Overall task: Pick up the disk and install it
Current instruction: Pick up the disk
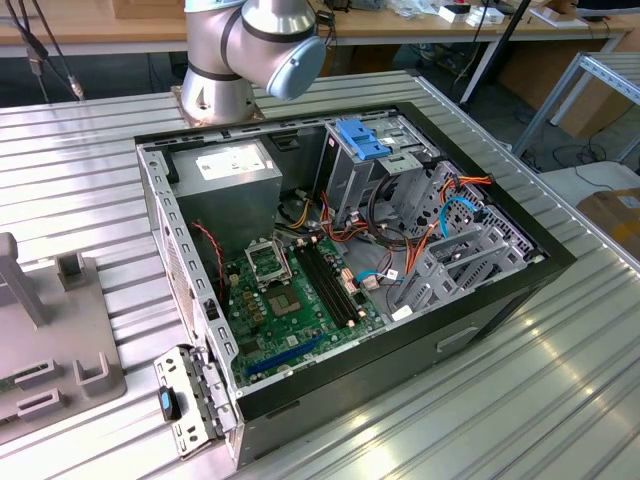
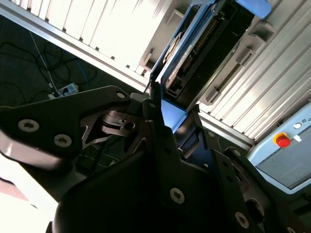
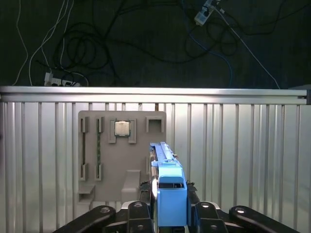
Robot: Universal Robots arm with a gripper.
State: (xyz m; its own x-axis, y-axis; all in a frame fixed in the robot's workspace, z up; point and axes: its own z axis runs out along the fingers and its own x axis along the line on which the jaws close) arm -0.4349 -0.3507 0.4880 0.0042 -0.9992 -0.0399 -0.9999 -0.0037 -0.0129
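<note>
- Nothing legible in any view.
- White label [image 1: 232, 160] on the grey power supply [image 1: 228, 195] inside the open computer case [image 1: 480, 330]: rows of print, too small to read.
- Small blue sticker [image 1: 167, 403] on the loose metal bracket [image 1: 195, 405] at the case's near corner: unreadable.
- Faint dark marks [image 2: 305, 121] on the pale control box [image 2: 286, 167], just beside its red button [image 2: 282, 141]: too blurred to make out.
- Blue-railed disk [image 3: 170, 194] clamped in the jaws, seen edge-on: no readable print.
</note>
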